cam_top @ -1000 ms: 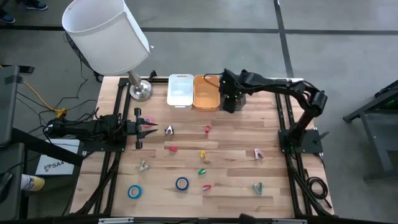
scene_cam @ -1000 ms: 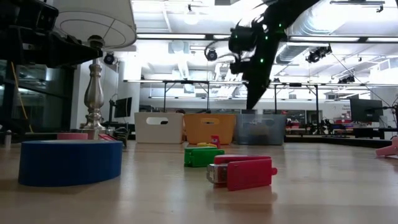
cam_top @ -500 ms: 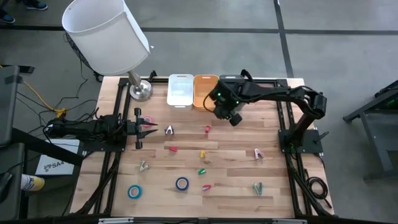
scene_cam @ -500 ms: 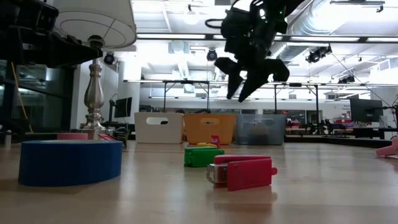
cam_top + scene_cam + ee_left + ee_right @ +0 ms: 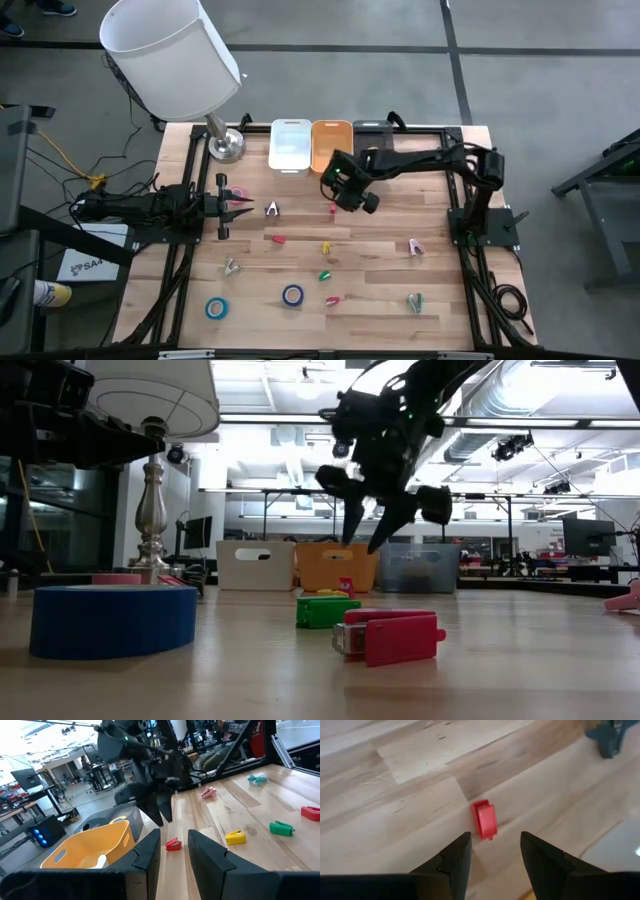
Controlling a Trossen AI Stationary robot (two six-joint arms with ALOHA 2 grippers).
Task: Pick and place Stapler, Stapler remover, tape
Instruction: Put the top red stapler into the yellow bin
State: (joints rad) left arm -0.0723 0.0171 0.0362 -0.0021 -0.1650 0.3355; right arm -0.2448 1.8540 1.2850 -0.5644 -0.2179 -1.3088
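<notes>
- Overhead camera: I see the right gripper (image 5: 345, 196) reached out over the middle of the table (image 5: 380, 250), just short of the orange bin and dark grey bin, with a small red stapler (image 5: 333, 208) lying just beside its tip. The left gripper (image 5: 228, 206) waits at the table's left edge, near a silver staple remover (image 5: 272, 209). Two blue tape rolls (image 5: 216, 307) (image 5: 292, 295) lie near the front edge, well apart from both arms.
- Table-level camera: I see the right gripper (image 5: 370, 525) hanging in the air in front of the bins, its fingers spread and nothing between them. A blue tape roll (image 5: 112, 620) sits large in the foreground, with a red stapler (image 5: 390, 635) and a green stapler (image 5: 326, 609) flat on the wood.
- Left wrist camera: my left gripper's fingers (image 5: 147, 851) stand a little apart, gripping nothing. Past them lie the red stapler (image 5: 173, 844), a yellow stapler (image 5: 235, 837) and the orange bin (image 5: 90, 847).
- Right wrist camera: I look down between parted fingers (image 5: 455, 857) at the red stapler (image 5: 484, 819), which lies on the bare wood, untouched.
</notes>
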